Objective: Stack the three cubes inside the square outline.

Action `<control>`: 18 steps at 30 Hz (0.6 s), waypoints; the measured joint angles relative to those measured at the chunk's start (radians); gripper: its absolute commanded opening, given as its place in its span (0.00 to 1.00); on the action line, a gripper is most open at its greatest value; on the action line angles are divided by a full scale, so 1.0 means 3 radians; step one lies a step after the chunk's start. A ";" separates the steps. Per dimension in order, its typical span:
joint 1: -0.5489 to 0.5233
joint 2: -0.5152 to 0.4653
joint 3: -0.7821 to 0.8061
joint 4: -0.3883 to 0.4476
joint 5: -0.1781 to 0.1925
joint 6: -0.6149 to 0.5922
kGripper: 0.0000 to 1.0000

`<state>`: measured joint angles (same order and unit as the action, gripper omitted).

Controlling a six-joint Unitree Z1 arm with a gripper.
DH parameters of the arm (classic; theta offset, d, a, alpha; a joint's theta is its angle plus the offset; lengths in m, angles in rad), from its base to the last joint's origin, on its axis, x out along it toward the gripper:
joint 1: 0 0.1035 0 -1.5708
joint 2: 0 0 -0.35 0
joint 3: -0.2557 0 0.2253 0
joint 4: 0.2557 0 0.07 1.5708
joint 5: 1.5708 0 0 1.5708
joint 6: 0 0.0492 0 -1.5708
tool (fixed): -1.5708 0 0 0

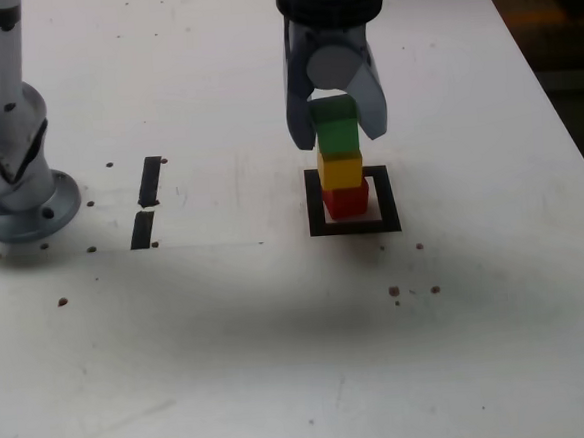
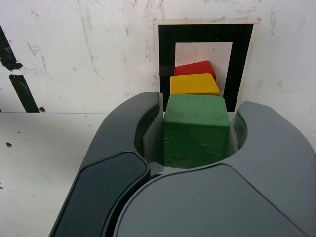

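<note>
Gripper (image 1: 338, 126) straddles green cube (image 1: 337, 133), jaws narrow either side, contact unclear. Cube sits squarely atop yellow cube (image 1: 341, 169) and red cube (image 1: 347, 198) inside square outline (image 1: 316, 203); retreat looks straight up.

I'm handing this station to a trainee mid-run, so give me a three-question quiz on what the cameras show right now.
1. True or false: the matte green cube lies flat on the white table.
2. Multiple choice: which cube is lowest in the stack? A) matte yellow cube B) matte red cube C) green cube
3. Short answer: where does the stack stand?

Key
1. False; it sits on top of the stack, between the fingers of the grey gripper.
2. B
3. Inside the black tape square outline, towards one side of its white centre rather than dead centre.
</note>
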<state>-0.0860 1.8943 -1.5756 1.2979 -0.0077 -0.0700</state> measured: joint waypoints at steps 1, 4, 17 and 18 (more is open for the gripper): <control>0.0000 0.0003 0.0000 0.0000 0.0001 -0.0002 0.24; 0.0000 0.0015 0.0000 0.0002 0.0007 -0.0007 0.32; 0.0000 0.0023 0.0000 -0.0007 0.0011 -0.0023 0.79; 0.0000 0.0023 0.0000 -0.0011 0.0011 -0.0023 0.81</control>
<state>-0.0860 1.9013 -1.5756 1.2947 -0.0043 -0.0770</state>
